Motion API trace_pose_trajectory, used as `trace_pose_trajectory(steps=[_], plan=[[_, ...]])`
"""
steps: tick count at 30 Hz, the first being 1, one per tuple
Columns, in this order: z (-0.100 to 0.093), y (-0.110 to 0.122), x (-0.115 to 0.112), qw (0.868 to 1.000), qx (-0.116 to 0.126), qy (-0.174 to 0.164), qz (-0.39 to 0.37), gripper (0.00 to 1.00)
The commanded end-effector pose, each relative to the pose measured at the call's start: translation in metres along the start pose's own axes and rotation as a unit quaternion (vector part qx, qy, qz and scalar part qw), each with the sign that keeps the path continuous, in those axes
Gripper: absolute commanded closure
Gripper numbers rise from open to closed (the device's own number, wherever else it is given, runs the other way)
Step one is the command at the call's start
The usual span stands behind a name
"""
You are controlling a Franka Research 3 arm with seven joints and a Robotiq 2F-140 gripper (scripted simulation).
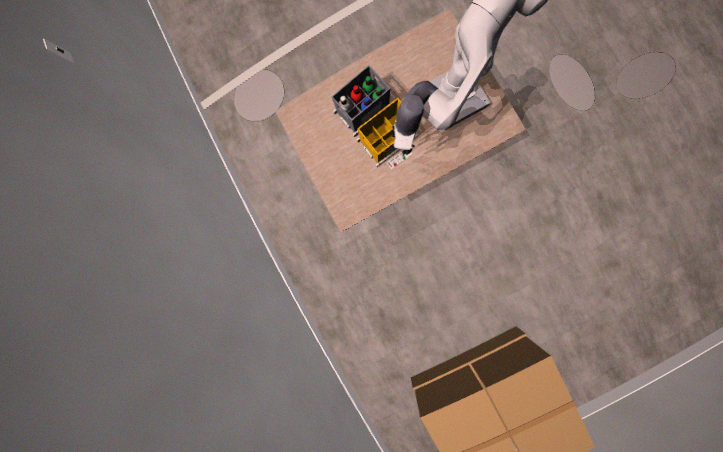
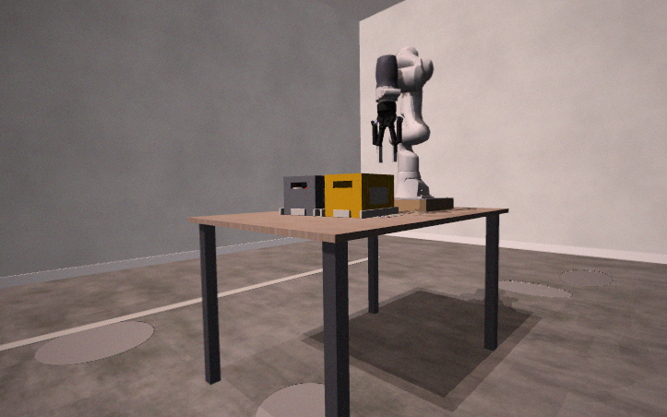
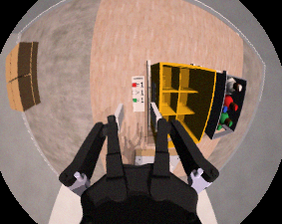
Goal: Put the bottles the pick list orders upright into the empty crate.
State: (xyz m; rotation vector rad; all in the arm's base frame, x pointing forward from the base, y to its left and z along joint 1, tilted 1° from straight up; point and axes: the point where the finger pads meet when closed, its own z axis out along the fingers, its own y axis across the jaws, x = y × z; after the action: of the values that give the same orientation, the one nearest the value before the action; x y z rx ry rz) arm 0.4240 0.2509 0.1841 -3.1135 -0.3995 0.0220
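My gripper (image 2: 387, 159) (image 3: 137, 109) is open and empty, pointing down, high above the table beside the yellow crate. The yellow crate (image 1: 367, 147) (image 2: 343, 199) (image 3: 207, 104) stands level; its visible compartments are empty, part is hidden by the arm. The grey crate (image 1: 344, 116) (image 2: 302, 199) beside it holds a white bottle (image 1: 344, 101) (image 3: 234, 87), a red bottle (image 1: 355, 93) (image 3: 230, 104), a blue bottle (image 1: 366, 103) and two green bottles (image 1: 368, 84) (image 1: 377, 94), all standing. The pick list (image 1: 395, 162) (image 3: 139, 107), bar at top, reads red 1, white 1, green 1.
Pale low rails (image 2: 380, 212) run along the crates' bases on the wooden table (image 1: 330, 185) (image 2: 268, 222). The two crates stand close together. The robot's base is on the table behind the yellow crate. A large cardboard box (image 1: 499, 398) (image 3: 23, 76) stands away from the table.
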Motion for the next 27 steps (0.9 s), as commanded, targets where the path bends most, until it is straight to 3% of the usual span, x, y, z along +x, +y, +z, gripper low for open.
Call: trace_pose_trajectory(steps=[1,8,16,18,27], plan=[[-0.001,0.0,0.001,1.0,0.001,0.002,-0.001,0.62],[-0.009,0.034,-0.001,0.993,0.001,0.002,0.115,0.62],[-0.019,0.072,-0.003,0.978,0.002,0.004,0.207,0.62],[-0.019,0.072,-0.003,0.978,0.002,0.004,0.207,0.62],[-0.03,0.116,-0.006,0.949,0.003,0.006,0.316,0.62]])
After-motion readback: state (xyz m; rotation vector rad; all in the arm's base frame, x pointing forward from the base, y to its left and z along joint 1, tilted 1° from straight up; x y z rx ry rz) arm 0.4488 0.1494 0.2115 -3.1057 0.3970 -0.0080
